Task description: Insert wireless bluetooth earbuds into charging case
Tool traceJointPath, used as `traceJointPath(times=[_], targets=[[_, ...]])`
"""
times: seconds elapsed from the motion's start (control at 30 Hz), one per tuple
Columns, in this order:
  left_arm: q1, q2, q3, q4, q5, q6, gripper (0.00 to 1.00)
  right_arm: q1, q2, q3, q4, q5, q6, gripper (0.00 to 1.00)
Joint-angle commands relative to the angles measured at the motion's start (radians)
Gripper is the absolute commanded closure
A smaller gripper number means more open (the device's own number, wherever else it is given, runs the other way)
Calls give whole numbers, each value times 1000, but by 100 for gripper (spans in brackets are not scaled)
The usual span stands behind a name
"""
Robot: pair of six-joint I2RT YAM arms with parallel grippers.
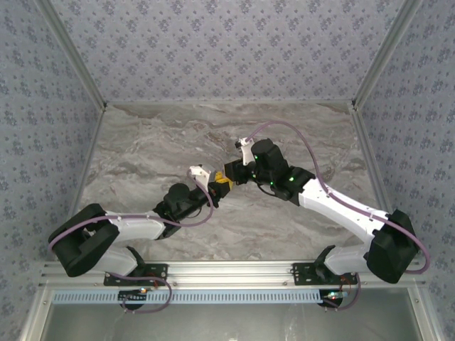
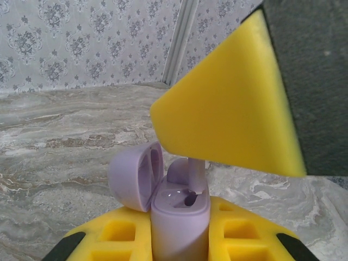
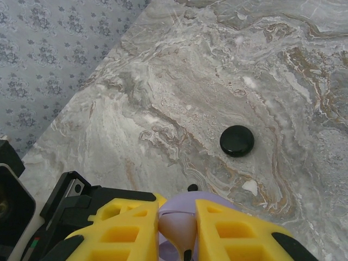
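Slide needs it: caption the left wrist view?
Left gripper holds the open lilac charging case; right gripper inserts a lilac earbud.

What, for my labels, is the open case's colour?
The case is lilac; best in left wrist view.

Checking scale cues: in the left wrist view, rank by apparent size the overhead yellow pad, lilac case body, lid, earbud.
Largest: yellow pad.
Then case body and lid, alike, unranked.
Smallest: earbud, partly hidden.

Grey marble-patterned table inside booth. Small black round disc lying flat on table, apart from everything else. Blue-grey floral wallpapered walls on three sides. Aluminium rail along near edge.
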Motion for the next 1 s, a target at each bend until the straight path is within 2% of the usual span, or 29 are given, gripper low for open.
traceJointPath(times=[0.0,0.53,0.97], targets=[[-8,-6,37,32,7,-23,84,6,8,21,15,15,-17,78],[-7,-23,38,10,-8,-29,84,12,28,28,-38,-31,-43,78],[-7,-23,43,-2,3,-28,84,18,17,14,-7,53,-10,79]])
